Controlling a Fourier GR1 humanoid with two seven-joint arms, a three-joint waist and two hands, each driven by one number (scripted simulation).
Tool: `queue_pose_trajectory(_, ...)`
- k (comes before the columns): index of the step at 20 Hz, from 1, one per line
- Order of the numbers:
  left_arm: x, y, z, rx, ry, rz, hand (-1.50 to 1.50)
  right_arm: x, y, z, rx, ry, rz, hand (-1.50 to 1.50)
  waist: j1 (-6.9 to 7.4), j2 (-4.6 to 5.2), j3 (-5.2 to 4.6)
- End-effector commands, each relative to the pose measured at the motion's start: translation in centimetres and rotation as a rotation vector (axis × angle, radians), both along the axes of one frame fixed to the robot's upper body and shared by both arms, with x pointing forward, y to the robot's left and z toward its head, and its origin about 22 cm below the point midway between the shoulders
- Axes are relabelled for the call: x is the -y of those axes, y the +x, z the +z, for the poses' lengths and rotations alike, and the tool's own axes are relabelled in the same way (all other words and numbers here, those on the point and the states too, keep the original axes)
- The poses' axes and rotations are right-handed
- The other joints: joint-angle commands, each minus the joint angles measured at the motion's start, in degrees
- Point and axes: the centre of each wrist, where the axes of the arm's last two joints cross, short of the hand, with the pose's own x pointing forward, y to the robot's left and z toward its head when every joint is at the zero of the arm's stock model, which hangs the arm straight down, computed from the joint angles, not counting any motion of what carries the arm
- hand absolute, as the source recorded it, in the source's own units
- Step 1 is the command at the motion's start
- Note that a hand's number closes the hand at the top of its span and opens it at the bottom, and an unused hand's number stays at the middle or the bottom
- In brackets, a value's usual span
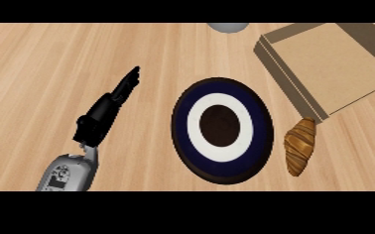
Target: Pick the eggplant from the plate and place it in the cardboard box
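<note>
Plate (222,130): dark rim, white ring, dark centre; bare on the wooden counter (88,54); landmark for all below
Eggplant: cannot be seen on the plate or elsewhere
Box (320,67): up and right of the plate, near it; interior visible and empty
Croissant (300,146): just right of the plate, below the box's near corner
Grey object (228,27): above the plate, cut by the view's top
Left hand (110,106): left of the plate, apart; fingers straight, holding nothing
Right hand: out of view
</note>
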Motion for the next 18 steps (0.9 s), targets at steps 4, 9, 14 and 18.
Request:
queue_pose_trajectory(4, 0.0, 2.1, -0.7, -0.017, -0.011, -0.007, 0.0, -0.7, 4.4, -0.3, 0.002, -0.054, -0.082, 1.5, 0.52, 0.28, -0.03)
queue_pose_trajectory(9, -0.6, 1.5, -0.3, 0.006, -0.005, -0.014, 0.0, -1.6, 7.7, -2.5, -0.03, -0.165, -0.077, 1.5, 0.71, 0.26, -0.01)
queue_pose_trajectory(14, 1.3, 0.2, -0.3, -0.001, 0.008, -0.011, 0.0, -1.6, 11.3, -6.6, -0.068, -0.163, -0.091, 1.5, 0.41, 0.1, 0.03)
queue_pose_trajectory(18, 1.4, -0.4, 0.3, 0.01, -0.009, -0.03, 0.0, -3.7, 13.4, -10.7, -0.175, -0.113, -0.1, 1.5, 0.63, 0.05, 0.05)
